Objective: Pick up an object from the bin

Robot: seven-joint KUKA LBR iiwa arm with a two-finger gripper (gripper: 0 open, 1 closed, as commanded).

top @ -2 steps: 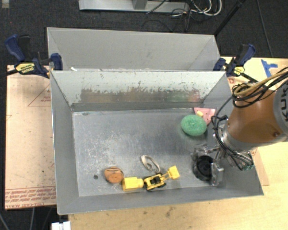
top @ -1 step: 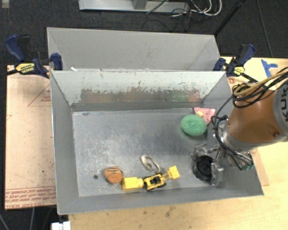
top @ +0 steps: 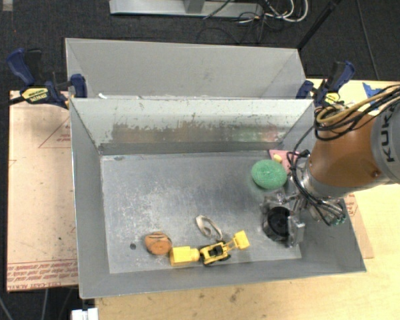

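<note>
The grey bin (top: 187, 192) is entered from the right by the arm (top: 343, 162). Its pincer (top: 280, 224) is set low at the floor's right end, just beside a green ball (top: 268, 173); whether it is released or clenched cannot be told. A yellow toy digger (top: 220, 249) lies near the front wall.

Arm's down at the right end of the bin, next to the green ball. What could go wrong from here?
1. The gripper sits close beside the green ball; a nudge could send it rolling.
2. It is near the bin's right wall, which it might scrape.
3. The yellow toy digger lies apart to its left; a grasp here may come up empty.
</note>
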